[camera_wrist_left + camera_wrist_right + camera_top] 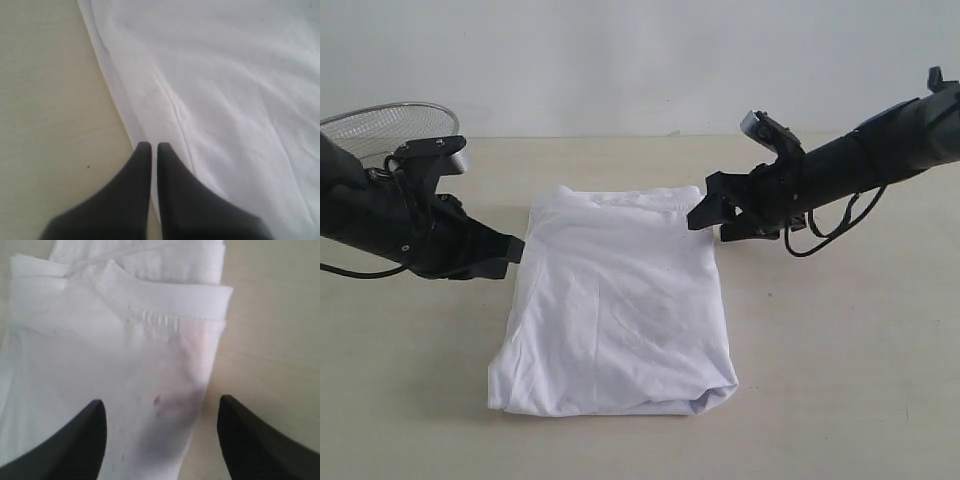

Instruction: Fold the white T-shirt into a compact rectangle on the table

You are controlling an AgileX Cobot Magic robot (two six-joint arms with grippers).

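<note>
While the shirt [620, 300] lies folded on the worktop [840, 380], long axis running near to far, the left fingers [150, 147] sit clenched at its left edge and the right fingers [708, 222] gape astride its far right edge, closer to the cloth than the left.

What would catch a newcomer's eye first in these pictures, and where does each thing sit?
The white T-shirt stands out first, lying folded into a rough rectangle in the middle of the pale table. A black arm flanks it on each side: the left gripper is closed at the shirt's left edge, and the right gripper is spread open over its right edge. A wire-mesh basket sits at the far left.
</note>
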